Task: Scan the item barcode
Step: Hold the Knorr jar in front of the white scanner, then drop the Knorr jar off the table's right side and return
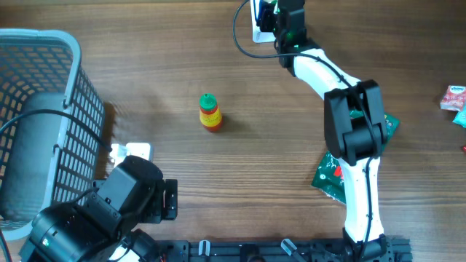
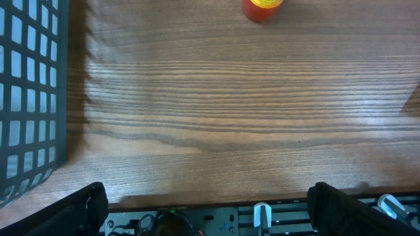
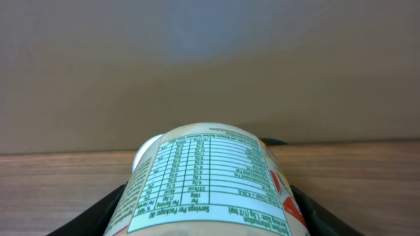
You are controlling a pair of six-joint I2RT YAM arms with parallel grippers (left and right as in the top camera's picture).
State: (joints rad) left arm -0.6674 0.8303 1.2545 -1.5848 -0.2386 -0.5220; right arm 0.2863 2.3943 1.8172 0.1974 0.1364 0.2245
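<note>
Well, left of the sauce bottle (image 1: pixel 210 113) my left fingers (image 2: pixel 82 210) gape empty. Beyond it to the right, my right fingers (image 3: pixel 315 216) grip the labelled jar (image 3: pixel 213 187); only its nutrition panel (image 3: pixel 190 164) shows, so the barcode may face away unscanned.

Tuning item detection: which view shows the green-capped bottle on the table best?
Overhead: the green-capped bottle shows whole, cap to base, apart from everything else on the table. Left wrist catches only its lower part, cut off at the top edge. Right wrist misses it; a different labelled container fills that view.
</note>
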